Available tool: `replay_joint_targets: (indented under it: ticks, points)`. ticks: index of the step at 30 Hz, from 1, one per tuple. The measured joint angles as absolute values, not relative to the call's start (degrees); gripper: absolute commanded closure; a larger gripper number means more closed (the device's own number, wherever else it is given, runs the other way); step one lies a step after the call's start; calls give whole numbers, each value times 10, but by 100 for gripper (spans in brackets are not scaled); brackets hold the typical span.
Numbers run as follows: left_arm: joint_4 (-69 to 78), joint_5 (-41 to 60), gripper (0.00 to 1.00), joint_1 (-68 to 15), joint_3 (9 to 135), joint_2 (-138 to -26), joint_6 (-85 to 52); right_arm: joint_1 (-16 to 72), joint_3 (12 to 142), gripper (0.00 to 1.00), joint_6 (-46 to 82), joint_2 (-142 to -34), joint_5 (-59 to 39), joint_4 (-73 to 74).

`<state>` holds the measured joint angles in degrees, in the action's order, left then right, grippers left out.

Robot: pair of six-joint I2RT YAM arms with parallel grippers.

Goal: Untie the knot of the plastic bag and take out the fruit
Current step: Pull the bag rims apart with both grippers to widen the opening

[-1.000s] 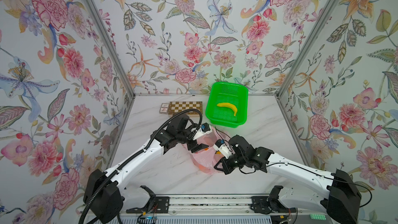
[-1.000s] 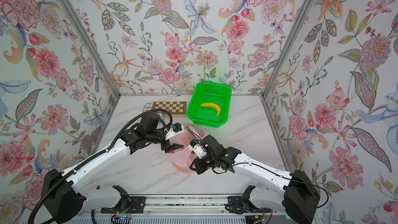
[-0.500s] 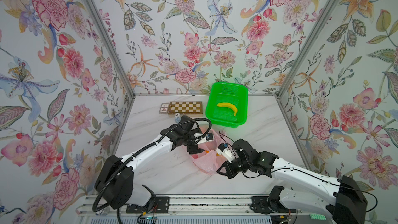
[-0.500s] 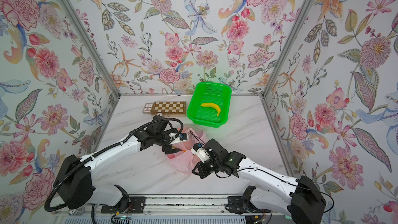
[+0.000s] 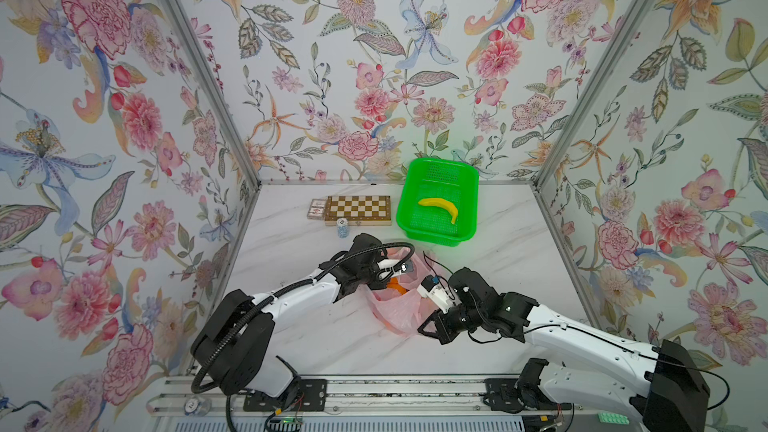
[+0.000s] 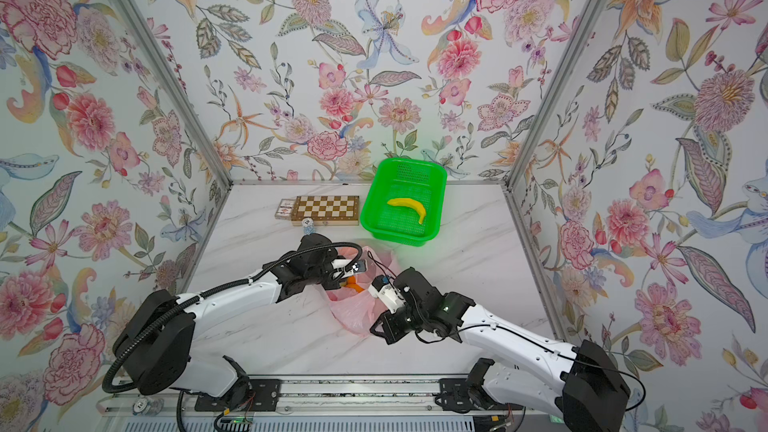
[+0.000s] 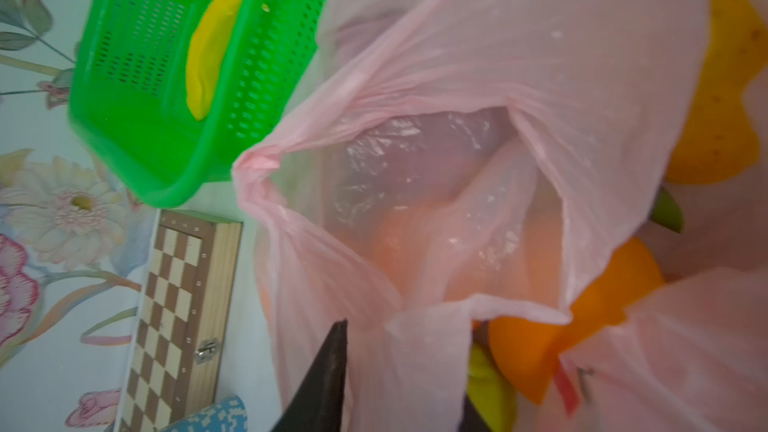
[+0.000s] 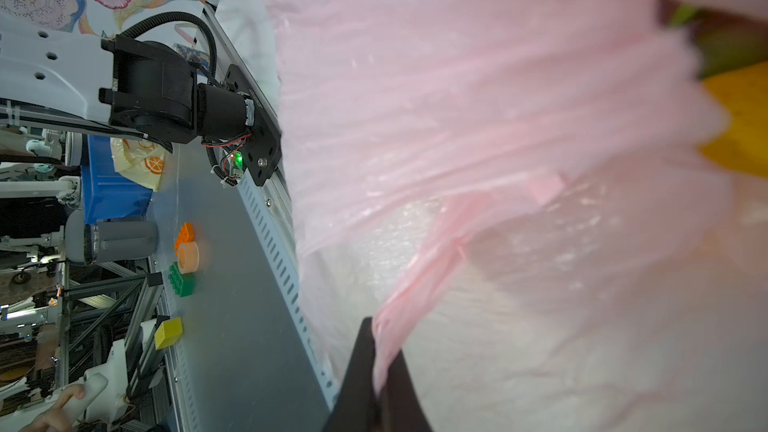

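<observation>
- The plastic bag (image 5: 395, 313) lies crumpled on the marble bench (image 5: 291, 255), mid-bench between the two arms and just in front of the green perforated basket (image 5: 440, 172).
- In the left wrist view the bag's mouth gapes open, with one handle loop (image 7: 253, 164) pulled out toward the basket.
- The fruit sits inside the bag. An orange (image 7: 582, 317) shows bare at the mouth, with a yellow fruit (image 7: 723, 97) beyond it and a yellow-green piece (image 7: 490, 384) close by the jaws. More orange shapes show blurred through the film.
- The left gripper (image 7: 405, 361) reaches into the mouth from the bag's left side. Its jaws stand either side of a fold of the rim film, but I cannot tell whether they pinch it.
- The right gripper (image 8: 380, 351) is at the bag's front right edge, its jaws clenched on a thin pink strip of the bag.
- A banana (image 5: 440, 206) lies in the basket.
- A folding chessboard (image 5: 357, 209) lies left of the basket by the back wall, with a card pack (image 5: 316, 207) just beside its left end.
- A stack of blue-and-white poker chips (image 5: 342, 227) stands in front of the chessboard.
</observation>
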<state>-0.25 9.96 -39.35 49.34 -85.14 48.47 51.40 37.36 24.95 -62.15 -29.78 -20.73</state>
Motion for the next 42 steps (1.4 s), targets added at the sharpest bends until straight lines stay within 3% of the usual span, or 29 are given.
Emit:
replay_joint_targets:
  ticks: [6, 10, 17, 22, 27, 36, 42]
  points:
    - [80, 51, 89, -393, 528, -852, 350, 523, 371, 100, 251, -623, -296, -185]
    - [108, 7, 89, -386, 587, -866, 239, 555, 359, 99, 256, -653, -296, -156]
    - [120, -3, 71, -374, 617, -875, 119, 566, 367, 45, 262, -646, -253, -176]
    - [107, 1, 65, -374, 627, -876, 78, 559, 417, 26, 268, -583, -178, -188]
    - [99, 6, 62, -374, 632, -878, 56, 534, 477, 19, 270, -570, -136, -178]
    - [85, 6, 59, -374, 637, -878, 33, 495, 512, 22, 303, -627, -119, -85]
    - [83, 6, 59, -373, 637, -878, 19, 467, 521, 15, 344, -678, -131, -9]
